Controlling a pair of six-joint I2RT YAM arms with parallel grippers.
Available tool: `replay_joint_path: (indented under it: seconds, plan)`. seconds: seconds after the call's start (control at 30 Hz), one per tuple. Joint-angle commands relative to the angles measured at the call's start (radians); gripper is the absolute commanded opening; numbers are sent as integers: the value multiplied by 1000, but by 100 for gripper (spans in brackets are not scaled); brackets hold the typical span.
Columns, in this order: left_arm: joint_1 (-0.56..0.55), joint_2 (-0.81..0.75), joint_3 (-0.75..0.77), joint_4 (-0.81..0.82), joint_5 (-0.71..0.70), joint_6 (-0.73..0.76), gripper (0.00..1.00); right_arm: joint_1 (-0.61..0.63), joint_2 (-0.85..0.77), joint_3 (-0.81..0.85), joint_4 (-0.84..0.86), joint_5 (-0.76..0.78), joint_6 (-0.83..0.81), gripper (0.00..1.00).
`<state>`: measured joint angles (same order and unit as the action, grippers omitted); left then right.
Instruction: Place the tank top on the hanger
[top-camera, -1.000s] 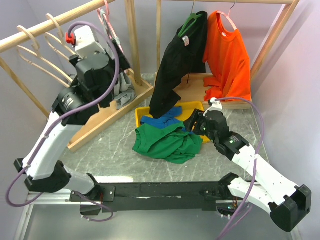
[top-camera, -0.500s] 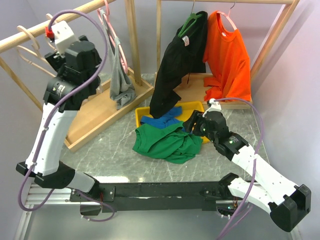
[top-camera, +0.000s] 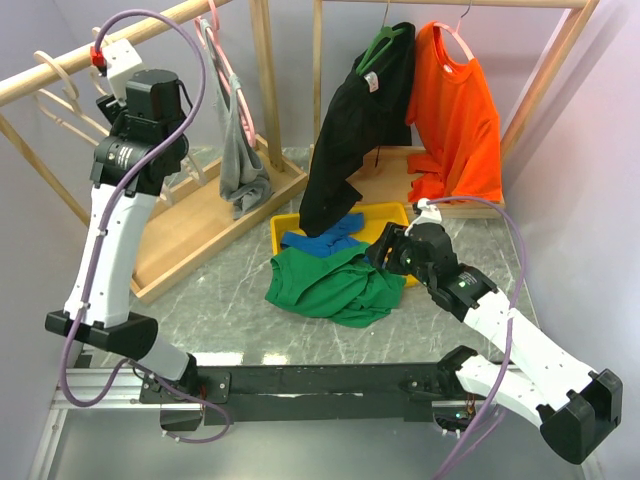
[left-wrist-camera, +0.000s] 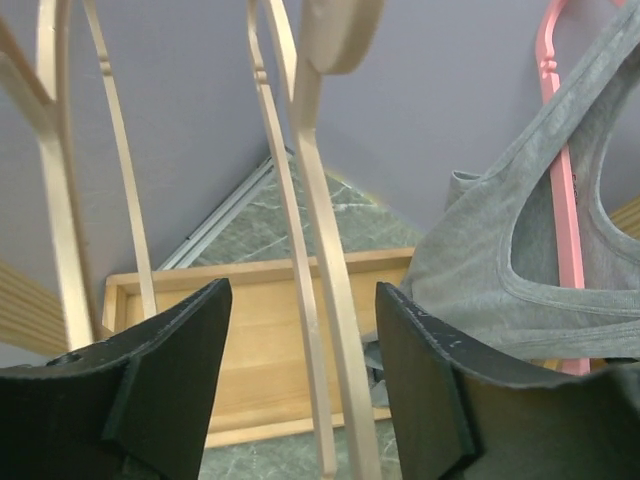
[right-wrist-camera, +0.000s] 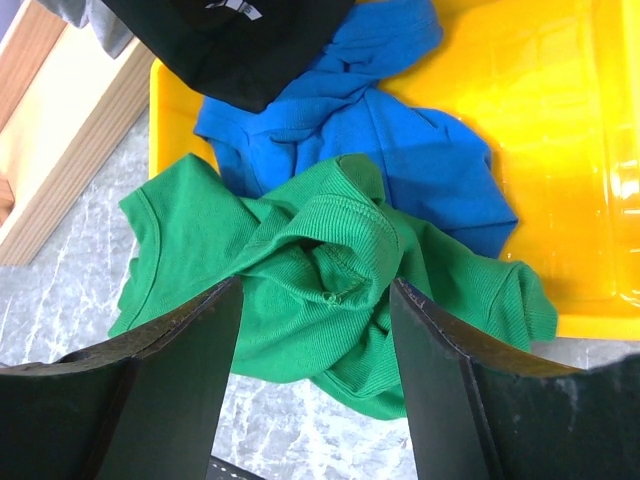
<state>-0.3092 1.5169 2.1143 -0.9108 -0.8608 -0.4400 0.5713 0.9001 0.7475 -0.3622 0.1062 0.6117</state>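
Observation:
The green tank top (top-camera: 330, 285) lies crumpled on the marble table, partly over the front rim of a yellow tray. My right gripper (top-camera: 385, 245) hovers just above it, open, and the right wrist view shows the fabric (right-wrist-camera: 320, 290) bunched between the spread jaws (right-wrist-camera: 315, 285) with nothing pinched. Several light wooden hangers (top-camera: 70, 110) hang on the left rail. My left gripper (top-camera: 108, 85) is raised among them. In the left wrist view one hanger's two arms (left-wrist-camera: 328, 260) run between the open jaws (left-wrist-camera: 300, 290), with a gap on each side.
A grey tank top (top-camera: 238, 150) on a pink hanger (left-wrist-camera: 560, 150) hangs right of the left gripper. A blue garment (top-camera: 320, 240) lies in the yellow tray (top-camera: 395, 213). A black shirt (top-camera: 355, 130) and an orange shirt (top-camera: 460, 110) hang on the back rack. The rack's wooden base (top-camera: 200, 235) is below.
The left arm has swung down and left, away from the grey top, to the wooden hangers, and its jaws have narrowed. The right arm has not moved.

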Motion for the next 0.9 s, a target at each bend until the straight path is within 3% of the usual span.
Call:
replay_joint_path:
  seconds: [0.0,0.2,0.3,0.43,0.53,0.73,0.87]
  plan:
    - [10,15,32,1,40,-17,63,-4,-24,20,6,-8,-9,68]
    - [9,32,42,-2,60,-39,51,-2,-27,21,0,-7,-16,68]
    - [10,37,59,-2,65,-40,40,-4,-26,27,-3,-7,-23,68]
    - [9,48,90,-3,72,-34,15,-2,-20,36,-4,-7,-29,68]
    - [5,51,118,-2,72,-25,5,-4,-17,39,-3,-10,-32,68]
    - [-21,48,185,-16,48,0,1,-4,-9,39,3,-13,-30,68]
    - [-63,13,139,-16,29,-5,1,-4,-6,32,9,-19,-27,68]
